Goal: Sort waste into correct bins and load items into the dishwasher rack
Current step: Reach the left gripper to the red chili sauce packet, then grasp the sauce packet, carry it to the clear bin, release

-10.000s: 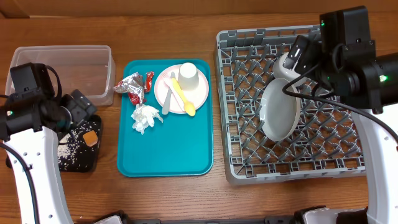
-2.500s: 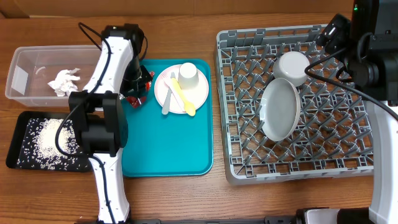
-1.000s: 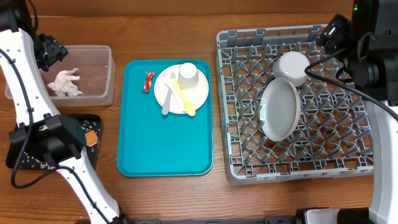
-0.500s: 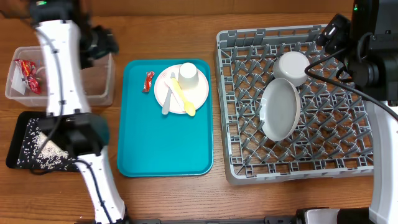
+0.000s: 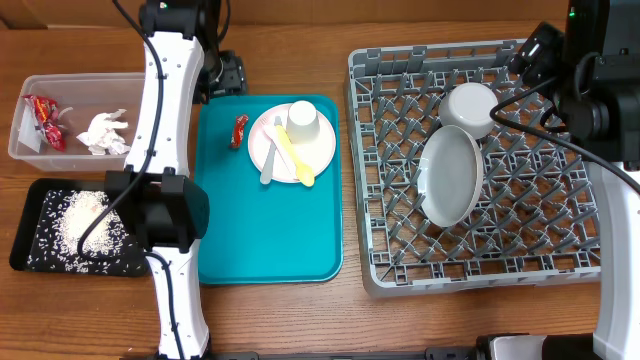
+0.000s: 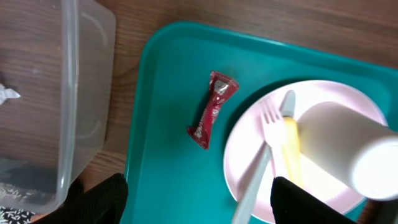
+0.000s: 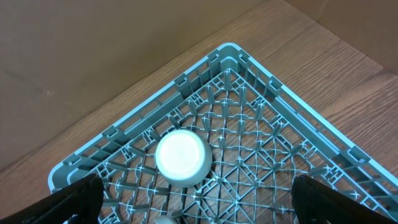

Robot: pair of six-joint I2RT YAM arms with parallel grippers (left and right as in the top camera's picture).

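- Bright, even overhead light; faint soft shadows beside the tray (image 5: 265, 230).
- Left wrist view: cup (image 6: 342, 143) right of the tray is blurred.
- Tub (image 6: 68, 124) left of the tray shows pale sheen.

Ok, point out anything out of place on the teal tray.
One small red wrapper lies loose on the teal tray, left of the pink plate, while a foil wrapper and the napkin sit in the clear tub.
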